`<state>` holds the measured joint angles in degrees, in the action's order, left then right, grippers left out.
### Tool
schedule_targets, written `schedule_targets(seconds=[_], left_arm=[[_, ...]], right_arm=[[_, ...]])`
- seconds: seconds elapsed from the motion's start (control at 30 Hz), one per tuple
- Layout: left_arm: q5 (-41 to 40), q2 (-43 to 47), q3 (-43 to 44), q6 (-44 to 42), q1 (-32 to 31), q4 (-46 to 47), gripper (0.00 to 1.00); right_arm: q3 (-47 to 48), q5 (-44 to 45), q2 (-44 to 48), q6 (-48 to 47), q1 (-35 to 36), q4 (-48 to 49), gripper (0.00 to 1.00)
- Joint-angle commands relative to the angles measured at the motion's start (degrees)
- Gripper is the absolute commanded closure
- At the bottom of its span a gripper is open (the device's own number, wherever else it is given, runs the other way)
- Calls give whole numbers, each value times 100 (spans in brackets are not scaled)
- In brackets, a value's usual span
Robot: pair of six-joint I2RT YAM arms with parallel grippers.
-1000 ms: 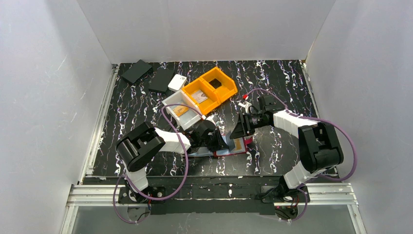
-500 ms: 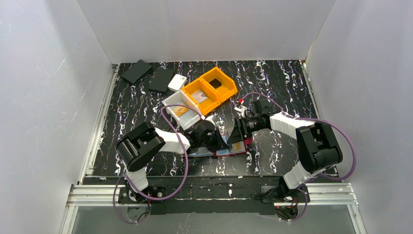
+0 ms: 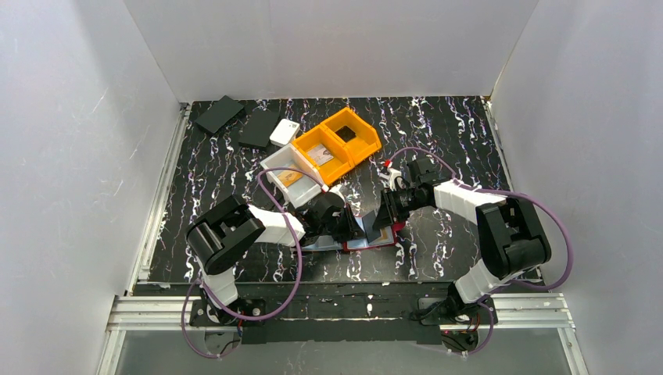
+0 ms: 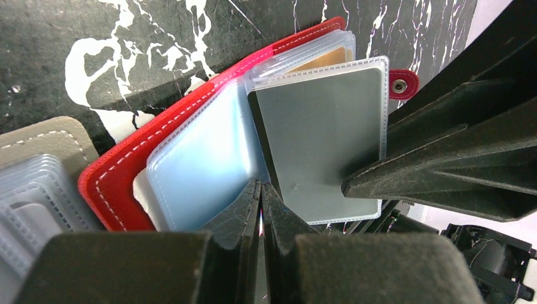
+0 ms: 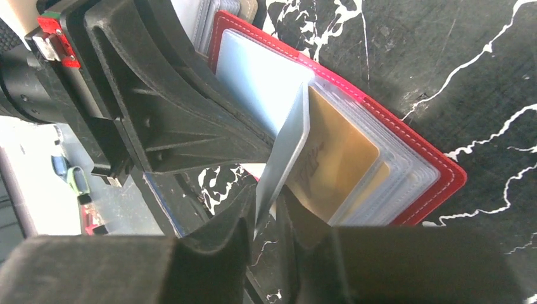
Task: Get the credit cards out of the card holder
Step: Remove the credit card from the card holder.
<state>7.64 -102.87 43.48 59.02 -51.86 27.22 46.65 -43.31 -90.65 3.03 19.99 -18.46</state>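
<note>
A red card holder [image 3: 388, 235] lies open on the table, its clear sleeves fanned out. My left gripper [image 4: 261, 189] is shut, and its tips press on the holder's middle between a pale blue sleeve [image 4: 202, 164] and a grey card [image 4: 323, 139]. The grey card [image 5: 288, 152] stands lifted on edge. My right gripper [image 5: 269, 196] is slightly open around its lower edge, one finger on each side. A gold card [image 5: 332, 158] lies in the sleeve underneath. In the top view the two grippers meet over the holder, left gripper [image 3: 356, 230] facing right gripper [image 3: 381, 226].
A beige card holder [image 4: 38, 164] lies against the red one's left side. Behind stand a white bin [image 3: 291, 176] and two orange bins [image 3: 338, 144]. Two black flat items [image 3: 219, 114] and a small white box [image 3: 284, 133] lie at the back left.
My right gripper moved left onto the holder and its fingers narrowed round the grey card. The left arm has stayed in place.
</note>
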Motion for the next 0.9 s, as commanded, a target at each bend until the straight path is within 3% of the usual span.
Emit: schedule_targets(seconds=[0.0, 0.13, 0.3, 0.4, 0.53, 0.73, 0.87], left_arm=[[-169, 148, -202, -97, 105, -301, 96], [-79, 385, -323, -59, 169, -217, 92], [126, 1066, -628, 6, 227, 232, 63], [418, 1277, -790, 32, 282, 688, 51], [713, 1247, -919, 298, 319, 1284, 49], [1012, 879, -946, 778, 334, 2496, 50], [903, 856, -918, 833, 340, 2484, 51]], right_arm=[[88, 42, 291, -20, -43, 42, 80], [10, -217, 210, 88, -214, 181, 99], [-235, -1040, 173, 425, -631, 706, 99], [-489, -1611, 284, 755, -733, 1224, 99], [-756, -2028, 511, 1346, -808, 2020, 99], [-919, -2027, 811, 1534, -864, 2275, 99], [-957, -2131, 832, 1649, -902, 2386, 99]])
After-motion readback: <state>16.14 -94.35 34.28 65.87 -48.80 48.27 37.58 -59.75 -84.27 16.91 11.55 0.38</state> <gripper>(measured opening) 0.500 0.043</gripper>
